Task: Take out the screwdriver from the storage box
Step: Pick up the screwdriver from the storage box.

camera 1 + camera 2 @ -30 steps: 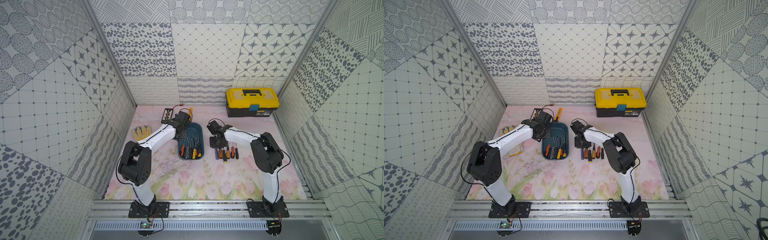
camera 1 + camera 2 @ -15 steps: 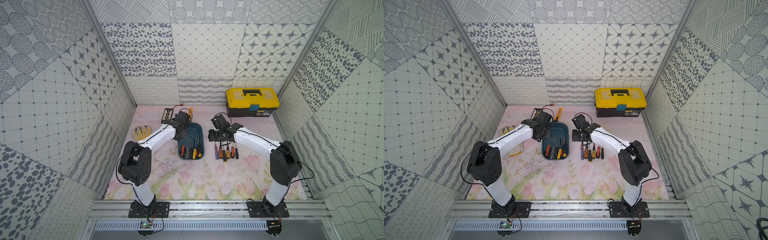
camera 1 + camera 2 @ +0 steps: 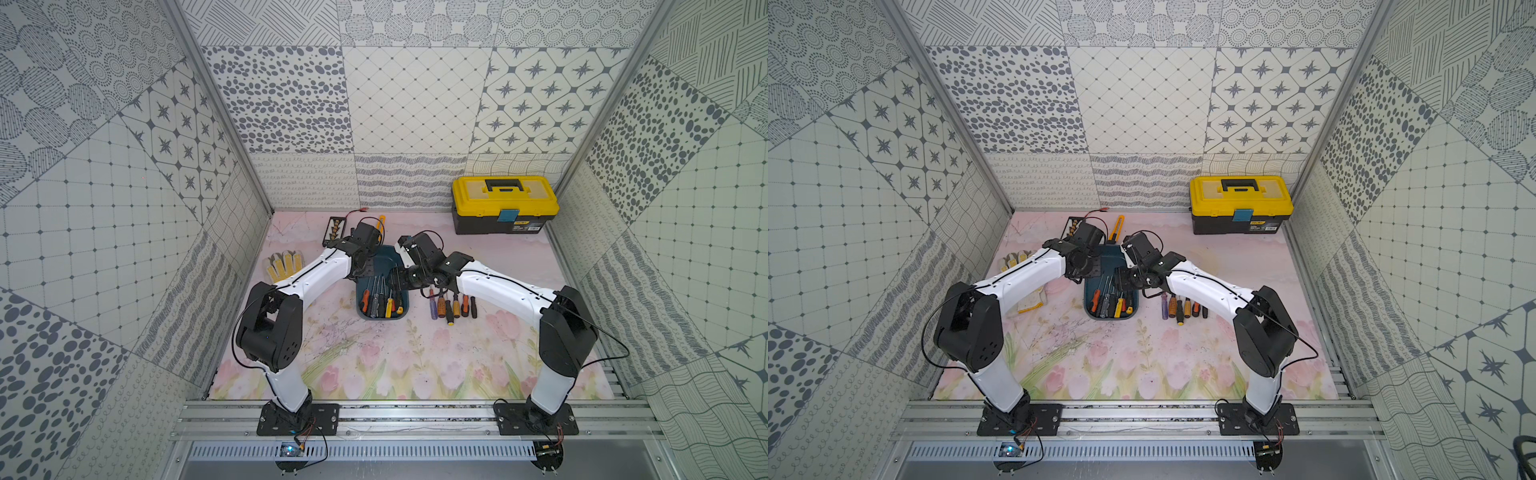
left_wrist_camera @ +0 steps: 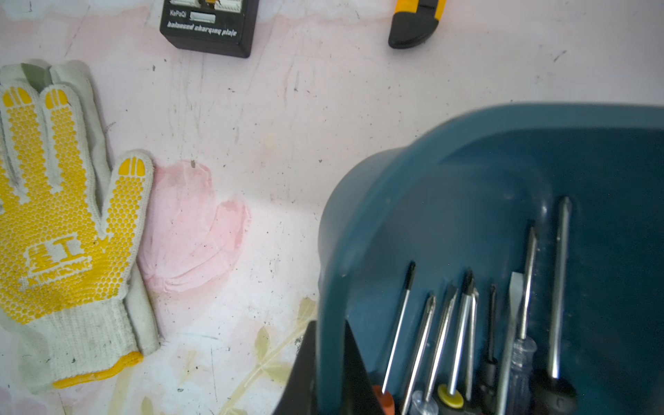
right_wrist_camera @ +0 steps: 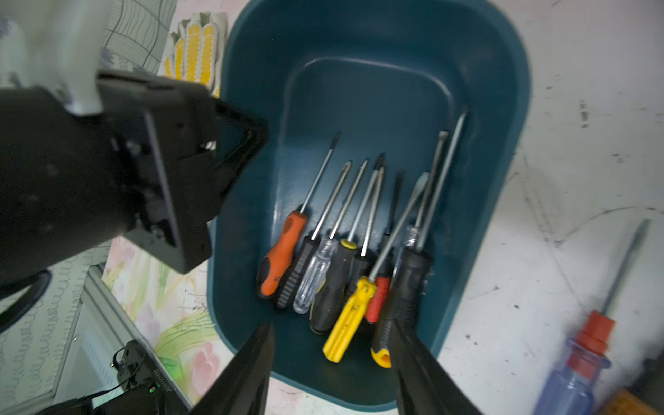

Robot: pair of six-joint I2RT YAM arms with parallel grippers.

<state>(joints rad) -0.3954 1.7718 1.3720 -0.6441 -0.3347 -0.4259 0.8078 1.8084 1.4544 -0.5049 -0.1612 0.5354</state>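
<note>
A yellow-lidded black toolbox (image 3: pixel 505 205) is seen closed at the back wall of the floral mat (image 3: pixel 399 361); a yellow-dotted work glove (image 4: pixel 61 230) is laid flat near a black charging plate (image 4: pixel 210 27) and a yellow-and-black utility knife (image 4: pixel 416 21)

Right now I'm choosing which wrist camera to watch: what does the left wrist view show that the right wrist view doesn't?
Only the left wrist view shows the black charging plate and the yellow utility knife, plus the left gripper shut on the storage box rim. Only the right wrist view shows whole screwdriver handles, the open right gripper and a blue screwdriver outside. Both show the box, shafts and glove.
</note>
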